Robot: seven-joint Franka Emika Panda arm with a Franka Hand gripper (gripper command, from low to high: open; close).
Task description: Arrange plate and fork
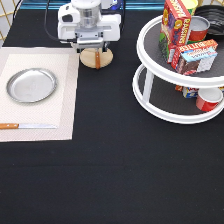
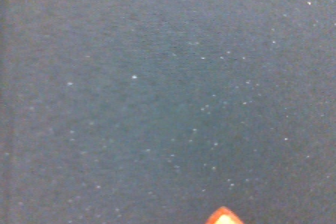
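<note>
The silver plate (image 1: 31, 85) lies on the pale placemat (image 1: 67, 100) at the exterior view's left. The fork shows as an orange-brown handle (image 1: 98, 59) lying across a round tan wooden coaster (image 1: 88, 58) at the exterior view's top centre; its tines are hidden. My gripper (image 1: 93, 50) hangs low right over the coaster and the fork, with its fingers apart and nothing held. The wrist view shows black cloth and a small orange tip (image 2: 223, 216) of the handle.
A knife with a wooden handle (image 1: 27, 126) lies on the placemat below the plate. A white two-tier turntable (image 1: 150, 107) with boxes and cans stands at the exterior view's right. Black cloth covers the table.
</note>
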